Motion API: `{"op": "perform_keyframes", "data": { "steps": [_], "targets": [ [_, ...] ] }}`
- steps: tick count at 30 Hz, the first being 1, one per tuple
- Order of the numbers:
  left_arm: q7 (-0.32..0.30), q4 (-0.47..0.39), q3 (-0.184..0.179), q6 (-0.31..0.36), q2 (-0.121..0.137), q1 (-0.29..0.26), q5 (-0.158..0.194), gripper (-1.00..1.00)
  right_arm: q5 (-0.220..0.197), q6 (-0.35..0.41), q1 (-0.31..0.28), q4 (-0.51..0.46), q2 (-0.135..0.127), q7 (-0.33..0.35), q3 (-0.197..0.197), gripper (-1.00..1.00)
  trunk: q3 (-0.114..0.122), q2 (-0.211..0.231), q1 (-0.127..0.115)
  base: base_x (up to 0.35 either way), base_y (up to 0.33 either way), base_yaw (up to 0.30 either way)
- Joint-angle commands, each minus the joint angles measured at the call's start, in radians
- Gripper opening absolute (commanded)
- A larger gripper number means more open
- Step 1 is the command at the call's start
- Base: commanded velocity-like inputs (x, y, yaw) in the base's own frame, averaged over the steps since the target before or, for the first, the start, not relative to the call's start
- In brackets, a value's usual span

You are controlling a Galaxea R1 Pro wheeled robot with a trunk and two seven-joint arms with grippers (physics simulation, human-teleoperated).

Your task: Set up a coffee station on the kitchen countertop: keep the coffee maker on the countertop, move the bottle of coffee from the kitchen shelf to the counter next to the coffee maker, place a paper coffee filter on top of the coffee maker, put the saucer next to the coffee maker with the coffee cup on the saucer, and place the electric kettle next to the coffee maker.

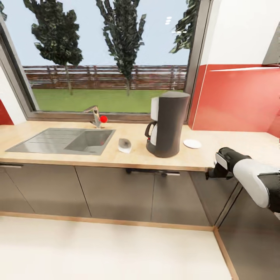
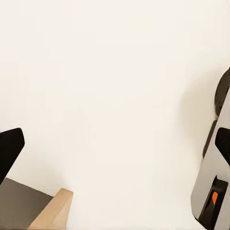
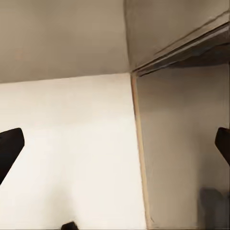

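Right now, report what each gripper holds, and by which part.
Nothing is held: the left gripper and right gripper both show open, empty fingers.

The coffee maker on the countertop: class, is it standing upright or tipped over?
Upright. The coffee maker stands on its base on the countertop, its tall body vertical, lid on top.

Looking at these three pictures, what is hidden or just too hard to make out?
- Right claw: in the head view its fingers are hidden behind the arm; the wrist view crops the fingertips.
- Pale object beside the coffee maker: too small to identify.
- White disc: too small to tell whether it is the saucer or a filter.
- Left claw: the wrist view crops its fingertips.
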Motion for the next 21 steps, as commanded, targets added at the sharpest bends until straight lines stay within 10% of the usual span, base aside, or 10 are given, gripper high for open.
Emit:
{"op": "perform_keyframes", "data": {
  "steps": [1,8,14,21],
  "targets": [
    [-0.009,-0.001,0.007,0.0,-0.002,0.001,0.007,1.0,-0.001,-0.01,0.016,0.002,0.001,0.001,0.005,1.0,-0.001,-0.001,-0.001,-0.305,0.0,0.0],
    [-0.009,-0.005,0.007,-0.008,-0.017,0.001,0.006,1.0,-0.011,-0.153,0.254,0.002,0.018,0.008,0.004,1.0,-0.001,-0.001,-0.001,-0.262,0.0,0.0],
    [-0.008,-0.051,0.012,-0.04,-0.022,0.0,0.011,1.0,-0.017,-0.332,0.513,0.002,0.119,0.008,0.004,1.0,-0.001,-0.001,-0.001,-0.036,0.0,0.0],
    [-0.008,-0.064,0.011,-0.042,-0.032,-0.001,0.011,1.0,-0.078,-0.511,0.73,0.002,0.161,0.009,0.001,1.0,-0.001,-0.001,-0.001,-0.003,0.0,0.0]
  ]
}}
